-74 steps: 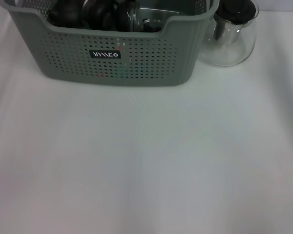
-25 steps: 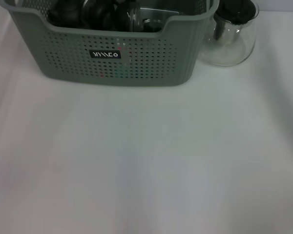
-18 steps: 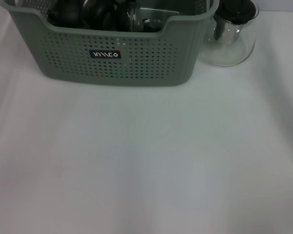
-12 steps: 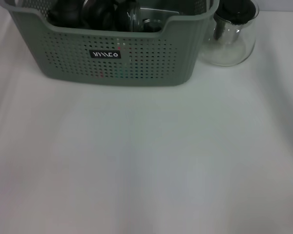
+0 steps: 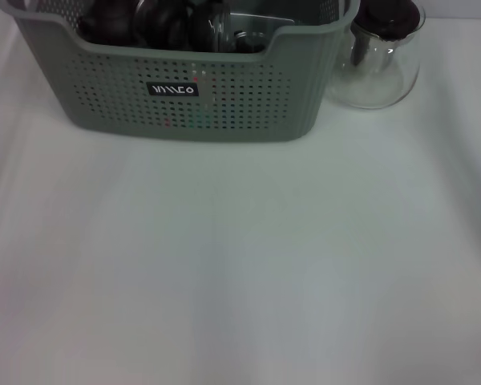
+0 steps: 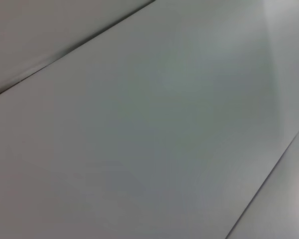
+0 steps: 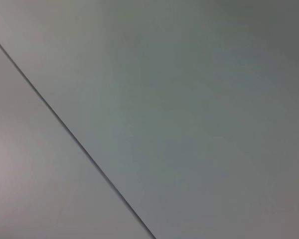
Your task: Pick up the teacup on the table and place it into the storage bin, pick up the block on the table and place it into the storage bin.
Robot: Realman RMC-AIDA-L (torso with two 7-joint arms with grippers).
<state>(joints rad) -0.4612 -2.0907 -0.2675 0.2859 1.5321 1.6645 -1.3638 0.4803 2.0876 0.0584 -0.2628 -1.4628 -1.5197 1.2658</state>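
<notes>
Neither your left hand nor your right hand is showing in the head view, and neither wrist view is showing its own fingers, so you cannot tell whether either hand is spread or pressed together. Both wrist cameras are looking only at plain pale panels crossed by a dark seam line.

The white surface (image 5: 240,265) is carrying two things, both along its far edge. The storage bin (image 5: 224,104), grey-green with perforated walls, is sitting at the far edge, left of centre, with its dipped front rim facing you and a small black label (image 5: 173,89) with white letters on the front wall. Inside it, dark rounded items (image 5: 148,20) and a piece of clear glass (image 5: 216,28) are lying against the left and middle of the bin; you cannot tell from here which of them is the teacup or the block.

A clear glass teapot (image 5: 381,56) with a dark lid is standing upright just beside the bin's right wall, toward the far right corner.
</notes>
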